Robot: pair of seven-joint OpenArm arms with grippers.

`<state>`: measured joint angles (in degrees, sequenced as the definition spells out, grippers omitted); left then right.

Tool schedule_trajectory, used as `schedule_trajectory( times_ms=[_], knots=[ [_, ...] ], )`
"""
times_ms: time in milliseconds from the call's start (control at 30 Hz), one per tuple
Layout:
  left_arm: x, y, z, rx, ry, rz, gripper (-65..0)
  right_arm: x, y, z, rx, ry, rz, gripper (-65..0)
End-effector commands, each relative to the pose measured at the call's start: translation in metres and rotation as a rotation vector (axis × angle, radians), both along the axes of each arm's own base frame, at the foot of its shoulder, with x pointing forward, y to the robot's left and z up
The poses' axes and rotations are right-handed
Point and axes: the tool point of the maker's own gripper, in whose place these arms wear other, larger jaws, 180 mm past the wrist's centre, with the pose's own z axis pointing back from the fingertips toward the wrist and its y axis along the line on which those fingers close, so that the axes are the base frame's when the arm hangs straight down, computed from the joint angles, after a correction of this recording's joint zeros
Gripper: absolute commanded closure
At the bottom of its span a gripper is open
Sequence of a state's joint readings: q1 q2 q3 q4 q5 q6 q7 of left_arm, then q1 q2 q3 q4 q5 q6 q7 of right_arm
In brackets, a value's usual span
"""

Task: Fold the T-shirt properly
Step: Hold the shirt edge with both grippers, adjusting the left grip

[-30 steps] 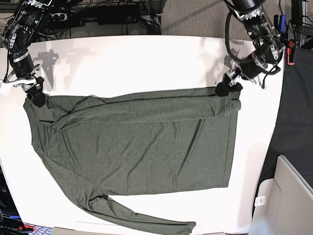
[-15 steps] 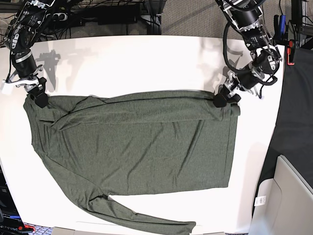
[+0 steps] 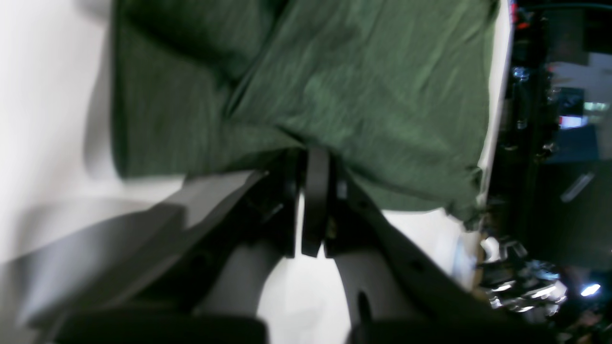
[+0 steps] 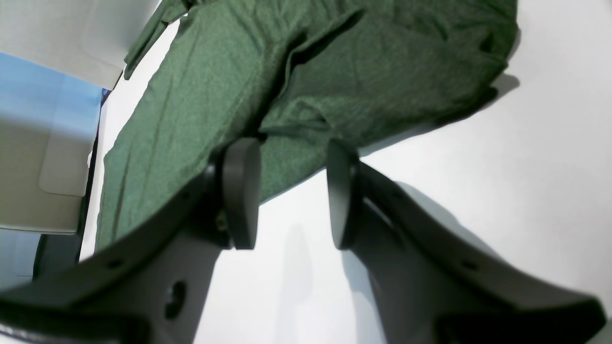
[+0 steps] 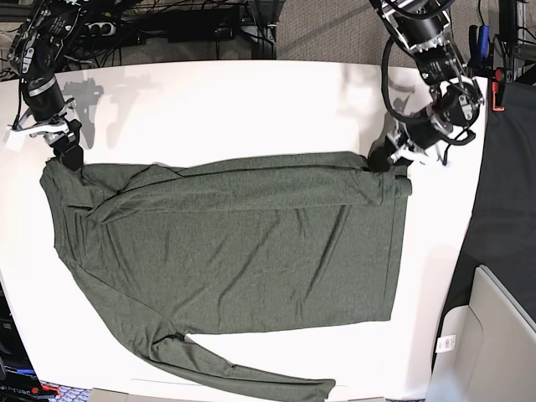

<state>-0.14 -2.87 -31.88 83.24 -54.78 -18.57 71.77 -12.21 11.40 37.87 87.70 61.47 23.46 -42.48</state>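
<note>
The olive-green T-shirt (image 5: 243,243) lies spread flat on the white table (image 5: 218,109), its upper long edge folded over and one sleeve trailing to the front edge. My left gripper (image 5: 382,160) is at the shirt's far right corner, shut on the fabric. In the left wrist view the fingers (image 3: 315,200) pinch the T-shirt (image 3: 358,86) at its edge. My right gripper (image 5: 65,152) stands open at the far left corner. In the right wrist view that gripper (image 4: 289,153) has its pads on either side of the edge of the T-shirt (image 4: 334,71).
A pale grey bin (image 5: 494,335) stands beyond the table's right front corner, beside a dark surface (image 5: 507,184). Cables and gear (image 5: 193,21) run along the back. The table's right edge is close to the left gripper.
My left gripper has closed on the shirt's far right corner. The right gripper has shifted slightly towards the back and stays open.
</note>
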Motion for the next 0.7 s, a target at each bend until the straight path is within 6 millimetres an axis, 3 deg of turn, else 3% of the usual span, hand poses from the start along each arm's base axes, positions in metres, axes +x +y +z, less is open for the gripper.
schedule_trajectory(
  times_ms=[0,367,667],
  knots=[
    [0.008,0.005,0.017,0.014,-0.062,-0.002,-0.3,0.006,-0.006,0.015,-0.022,-0.050,0.000,-24.0],
    [-0.002,0.010,0.031,0.078,-0.094,-0.008,-0.2,0.003,-0.012,-0.006,0.021,-0.007,-0.032,-24.2],
    [-0.004,0.010,0.033,0.088,-0.096,-0.011,-0.3,0.022,-0.017,-0.029,0.121,0.010,-0.081,-24.2]
  ],
)
